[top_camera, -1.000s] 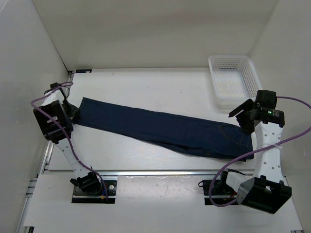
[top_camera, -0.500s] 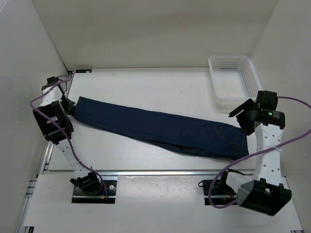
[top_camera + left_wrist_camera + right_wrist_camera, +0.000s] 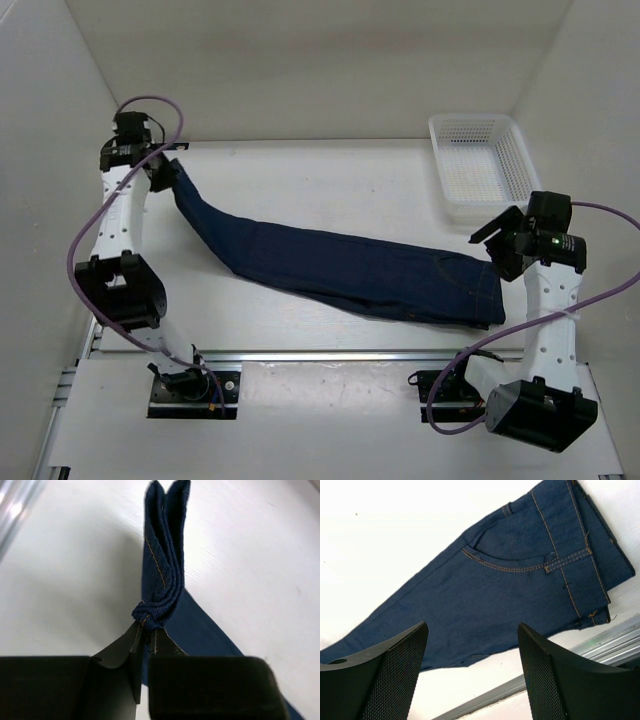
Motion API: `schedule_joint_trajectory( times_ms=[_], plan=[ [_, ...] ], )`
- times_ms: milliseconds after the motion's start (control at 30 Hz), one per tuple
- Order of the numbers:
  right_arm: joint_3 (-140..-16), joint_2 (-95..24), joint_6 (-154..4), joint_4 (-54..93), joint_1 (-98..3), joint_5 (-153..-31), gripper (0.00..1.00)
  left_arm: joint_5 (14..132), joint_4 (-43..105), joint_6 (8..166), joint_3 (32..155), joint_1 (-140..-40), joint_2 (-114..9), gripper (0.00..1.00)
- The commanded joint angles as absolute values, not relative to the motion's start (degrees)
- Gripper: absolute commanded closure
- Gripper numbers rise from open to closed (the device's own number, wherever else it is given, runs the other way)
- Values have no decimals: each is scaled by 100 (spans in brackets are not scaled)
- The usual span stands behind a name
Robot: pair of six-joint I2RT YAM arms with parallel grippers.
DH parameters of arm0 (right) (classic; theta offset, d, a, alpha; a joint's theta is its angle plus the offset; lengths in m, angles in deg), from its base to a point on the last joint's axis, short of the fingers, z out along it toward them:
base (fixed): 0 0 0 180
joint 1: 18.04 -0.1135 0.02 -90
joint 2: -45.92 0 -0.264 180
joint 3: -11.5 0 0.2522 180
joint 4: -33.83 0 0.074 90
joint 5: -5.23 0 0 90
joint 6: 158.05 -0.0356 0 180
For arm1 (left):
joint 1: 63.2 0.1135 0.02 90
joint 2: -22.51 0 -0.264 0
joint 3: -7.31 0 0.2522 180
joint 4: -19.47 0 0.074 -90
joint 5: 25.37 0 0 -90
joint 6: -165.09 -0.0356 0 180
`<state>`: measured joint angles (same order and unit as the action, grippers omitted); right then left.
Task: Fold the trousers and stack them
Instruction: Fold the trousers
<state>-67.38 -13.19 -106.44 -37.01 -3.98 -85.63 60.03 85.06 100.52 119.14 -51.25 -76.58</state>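
Note:
The dark navy jeans [image 3: 350,268] lie folded lengthwise across the table, waist end at the right, leg ends at the far left. My left gripper [image 3: 165,172] is shut on the leg hems and holds them lifted at the table's far left; the left wrist view shows the pinched hem bunch [image 3: 155,611] at the fingertips. My right gripper [image 3: 500,240] is open and empty, hovering above the waist end. The right wrist view shows the front pocket with orange stitching [image 3: 520,560] below the spread fingers [image 3: 395,675].
A white mesh basket [image 3: 480,165] stands at the back right, just behind the right gripper. A metal rail [image 3: 330,355] runs along the table's near edge. White walls close in the left, back and right sides.
My left gripper has risen and moved toward the back of the table with the leg hems, bending the legs. The waist end has slid slightly left. My right gripper has stayed in place, open.

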Motion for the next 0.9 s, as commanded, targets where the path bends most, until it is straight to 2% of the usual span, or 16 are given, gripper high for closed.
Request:
schedule_joint_trajectory(
  times_ms=[0,467,867],
  plan=[
    [-6581,-1139,-10610,-3627,-424,-8749,23,6252,8473,9741,11863,-5632,-7076,89],
    [-6466,-1085,-10610,-3574,-424,-8802,23,5541,8526,10645,11169,-8435,-6336,89],
    [-6466,-1033,-10610,-3574,-424,-8855,23,5347,8412,11446,11414,-9632,-6723,89]
  ],
)
